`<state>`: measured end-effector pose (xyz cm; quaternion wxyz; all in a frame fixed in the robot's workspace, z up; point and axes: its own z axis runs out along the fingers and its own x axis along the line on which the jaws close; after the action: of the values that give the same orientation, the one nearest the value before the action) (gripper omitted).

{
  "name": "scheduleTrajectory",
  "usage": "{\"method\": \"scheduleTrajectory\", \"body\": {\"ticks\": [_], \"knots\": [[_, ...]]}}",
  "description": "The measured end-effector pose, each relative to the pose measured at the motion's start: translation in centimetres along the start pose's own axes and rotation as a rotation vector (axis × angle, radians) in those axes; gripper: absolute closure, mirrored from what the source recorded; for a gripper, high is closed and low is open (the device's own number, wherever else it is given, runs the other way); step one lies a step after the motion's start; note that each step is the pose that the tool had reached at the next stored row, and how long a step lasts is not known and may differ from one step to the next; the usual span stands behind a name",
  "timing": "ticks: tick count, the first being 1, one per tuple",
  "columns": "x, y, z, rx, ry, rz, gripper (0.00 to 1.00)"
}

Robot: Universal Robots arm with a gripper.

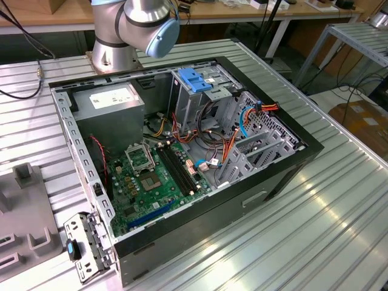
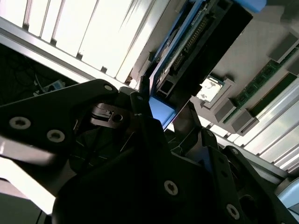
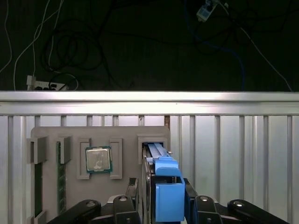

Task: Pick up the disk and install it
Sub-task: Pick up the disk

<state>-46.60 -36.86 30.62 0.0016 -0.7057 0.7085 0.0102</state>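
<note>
I read this as the grasping stage of the pick-up, with nothing installed yet. The disk (image 3: 158, 154) stands on edge in a slot of the grey holder tray (image 3: 74, 196), which lies close to the worktop's (image 1: 327, 230) edge, beside a processor chip (image 3: 98, 159). My end effector (image 3: 166, 192) straddles the disk's near end, dark body on either side of the blue rail. I cannot tell whether it is clenched on the disk or only set around it.

Any lift from here would, I judge, have to run straight along the slot so the rails do not bind.

The first wrist view looks squarely down on the tray, so I take the tool to point down at it. In the exterior view the arm's (image 1: 145, 24) base stands beyond the open computer case (image 1: 200, 236).
</note>
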Motion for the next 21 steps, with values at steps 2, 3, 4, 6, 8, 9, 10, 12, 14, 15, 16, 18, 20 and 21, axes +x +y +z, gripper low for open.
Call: {"method": "scheduleTrajectory", "body": {"ticks": [2, 3, 4, 6, 8, 9, 10, 12, 14, 15, 16, 18, 20, 21], "knots": [[0.0, 0.01, 0.02, -0.0095, 0.0, 0.0, 0.52], [0.0, 0.01, 0.02, -0.0096, 0.0001, 0.0, 0.52], [0.0, 0.01, 0.03, -0.0098, 0.0002, 0.0, 0.52], [0.0, 0.0, 0.31, -0.0088, 0.0, 0.0, 0.52], [0.01, 0.0, 0.58, -0.0067, 0.0, 0.0, 0.52], [0.02, 0.0, 0.69, -0.0065, 0.0, 0.0, 0.52], [0.01, 0.0, 0.72, -0.0066, 0.0001, 0.0, 0.52], [0.01, 0.0, 0.74, -0.0063, 0.0001, 0.0, 0.52], [0.01, 0.0, 0.75, -0.0062, 0.0001, 0.0, 0.52], [0.01, 0.0, 0.77, -0.0061, 0.0001, 0.0, 0.52], [0.01, 0.0, 0.79, -0.006, 0.0, 0.0, 0.52], [-0.04, 0.01, 0.82, -0.006, 0.0, 0.0, 0.52], [-0.08, 0.0, 0.82, -0.0062, 0.0001, 0.0, 0.52], [-0.08, 0.0, 0.82, -0.0063, 0.0001, 0.0, 0.52]]}}
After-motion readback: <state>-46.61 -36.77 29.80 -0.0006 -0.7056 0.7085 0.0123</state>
